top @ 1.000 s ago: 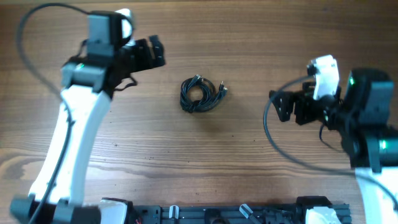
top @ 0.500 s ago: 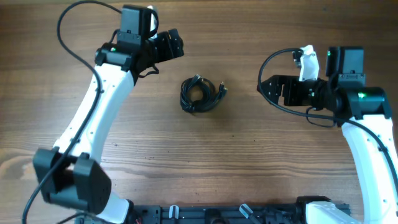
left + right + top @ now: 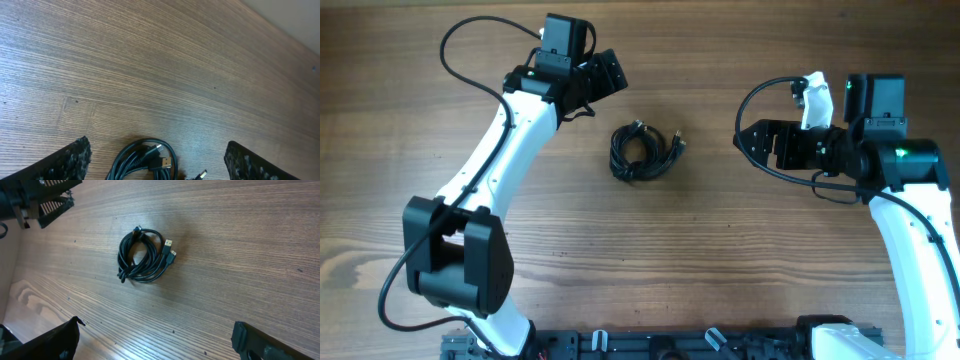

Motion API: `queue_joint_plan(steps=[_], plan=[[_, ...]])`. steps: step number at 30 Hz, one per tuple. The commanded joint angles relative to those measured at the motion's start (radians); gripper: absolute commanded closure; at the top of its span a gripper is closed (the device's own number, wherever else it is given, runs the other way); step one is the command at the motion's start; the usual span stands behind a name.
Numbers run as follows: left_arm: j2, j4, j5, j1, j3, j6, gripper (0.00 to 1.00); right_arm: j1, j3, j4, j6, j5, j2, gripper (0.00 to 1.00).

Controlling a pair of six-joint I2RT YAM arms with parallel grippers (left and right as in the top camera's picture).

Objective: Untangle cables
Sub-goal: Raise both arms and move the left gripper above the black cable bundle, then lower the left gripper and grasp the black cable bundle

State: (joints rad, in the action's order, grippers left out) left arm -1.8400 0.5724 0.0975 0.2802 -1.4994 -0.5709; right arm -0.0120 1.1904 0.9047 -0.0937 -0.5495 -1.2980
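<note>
Your left gripper [image 3: 607, 72] hangs with its jaws wide apart and nothing between them. In the overhead view it sits up and to the left of the cables [image 3: 642, 152], clear of them. Its wrist view looks past both fingers [image 3: 70, 159] at the top of the coil. Your right gripper [image 3: 753, 140] is also spread wide and empty, pointing at the coil from the other side across bare table [image 3: 720, 250]. The cables lie between the 2 arms as 1 tight bundle, with 2 plugs [image 3: 169, 244] poking out toward the right gripper. I judge this the approach step: no cord is grasped and nothing is separated. Next, bring 1 gripper low over the bundle, close on a single plug end, and pin the rest with the other before pulling.
</note>
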Motion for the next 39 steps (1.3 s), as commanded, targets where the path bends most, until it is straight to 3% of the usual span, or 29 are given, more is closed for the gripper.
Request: queue_joint_plan(steps=[1,19,25,34,39], plan=[[-0.026,-0.008,-0.035,0.013,-0.019,-0.014,0.12,-0.005,0.025,-0.005,-0.012,-0.009,-0.006,0.00],[-0.094,-0.039,-0.035,0.032,-0.019,-0.014,0.08,-0.005,0.025,0.010,-0.014,-0.009,-0.006,0.00],[-0.128,-0.079,-0.035,0.037,-0.019,-0.013,0.02,-0.005,0.025,0.008,-0.014,-0.009,-0.006,0.00],[-0.175,-0.062,-0.039,0.037,-0.019,0.000,0.34,-0.005,0.019,0.016,-0.015,-0.009,-0.006,0.01],[-0.175,0.066,-0.004,0.036,-0.019,0.252,0.45,-0.005,0.019,0.026,-0.019,-0.009,-0.006,0.00]])
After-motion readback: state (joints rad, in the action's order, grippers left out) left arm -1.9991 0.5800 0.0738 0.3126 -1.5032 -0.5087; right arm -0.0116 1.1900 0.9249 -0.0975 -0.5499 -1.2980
